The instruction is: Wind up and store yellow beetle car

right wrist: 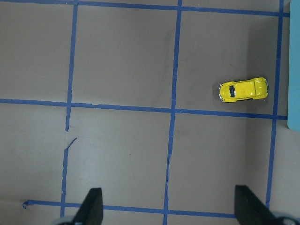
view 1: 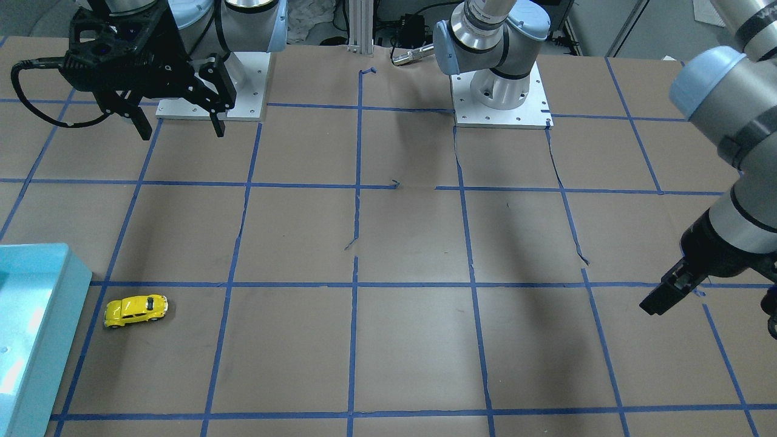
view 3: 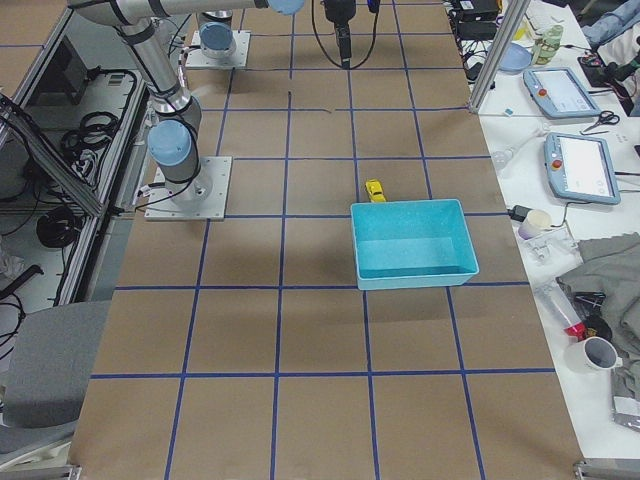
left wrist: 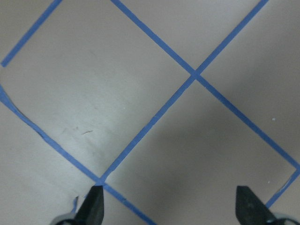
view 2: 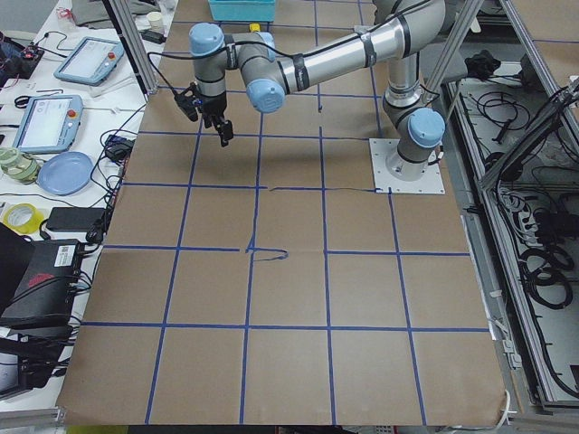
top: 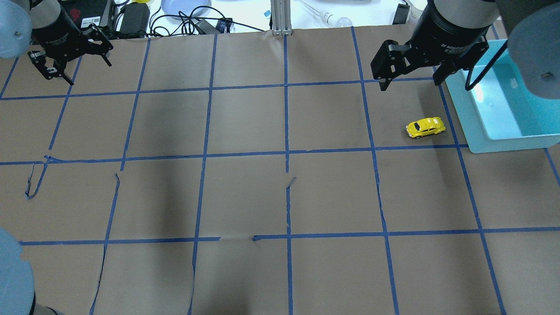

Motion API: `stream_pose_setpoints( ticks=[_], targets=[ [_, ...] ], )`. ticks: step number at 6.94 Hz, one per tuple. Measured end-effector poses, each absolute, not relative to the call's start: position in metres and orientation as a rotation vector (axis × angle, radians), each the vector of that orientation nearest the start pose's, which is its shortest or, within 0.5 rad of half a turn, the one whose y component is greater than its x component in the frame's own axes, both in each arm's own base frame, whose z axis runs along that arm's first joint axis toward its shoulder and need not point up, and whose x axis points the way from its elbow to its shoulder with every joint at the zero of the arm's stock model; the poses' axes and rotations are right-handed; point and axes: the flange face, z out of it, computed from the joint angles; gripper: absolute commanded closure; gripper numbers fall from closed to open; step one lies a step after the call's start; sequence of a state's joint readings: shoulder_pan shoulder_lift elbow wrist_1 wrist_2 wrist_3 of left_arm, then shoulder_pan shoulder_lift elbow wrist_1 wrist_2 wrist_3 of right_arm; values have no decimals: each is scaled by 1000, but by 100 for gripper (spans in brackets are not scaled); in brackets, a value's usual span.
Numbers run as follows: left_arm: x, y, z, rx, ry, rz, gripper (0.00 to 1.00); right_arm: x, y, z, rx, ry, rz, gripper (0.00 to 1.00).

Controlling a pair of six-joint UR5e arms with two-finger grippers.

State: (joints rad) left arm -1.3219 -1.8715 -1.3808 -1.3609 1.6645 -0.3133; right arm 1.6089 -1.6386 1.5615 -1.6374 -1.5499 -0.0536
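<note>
The yellow beetle car sits on the brown paper beside the teal bin, apart from it. It also shows in the overhead view and the right wrist view. My right gripper hangs open and empty well above the table, short of the car on the far side in the overhead view. Its fingertips frame bare paper. My left gripper is open and empty at the far left corner, far from the car. Its wrist view shows only paper and tape between its fingertips.
The teal bin is empty and lies at the table's right end. Blue tape lines grid the brown paper, torn and lifted in places. Cables, tablets and clutter lie beyond the far table edge.
</note>
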Motion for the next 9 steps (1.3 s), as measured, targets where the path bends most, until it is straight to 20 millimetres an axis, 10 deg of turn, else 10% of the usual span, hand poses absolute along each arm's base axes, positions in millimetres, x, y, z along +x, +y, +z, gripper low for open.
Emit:
stream_pose_setpoints(
  ticks=[2, 4, 7, 9],
  targets=[
    [-4, -622, 465, -629, 2974, -186, 0, 156, -482, 519, -562, 3059, -183, 0],
    [-34, -606, 490, -414, 3067, -233, 0, 149, -535, 446, -1256, 2825, -30, 0],
    [-53, -578, 497, -150, 3177, -216, 0, 76, -622, 333, -1992, 2376, -11, 0],
    [-57, -562, 494, -96, 3181, -202, 0, 37, -642, 297, -2346, 2104, 58, 0]
  ],
)
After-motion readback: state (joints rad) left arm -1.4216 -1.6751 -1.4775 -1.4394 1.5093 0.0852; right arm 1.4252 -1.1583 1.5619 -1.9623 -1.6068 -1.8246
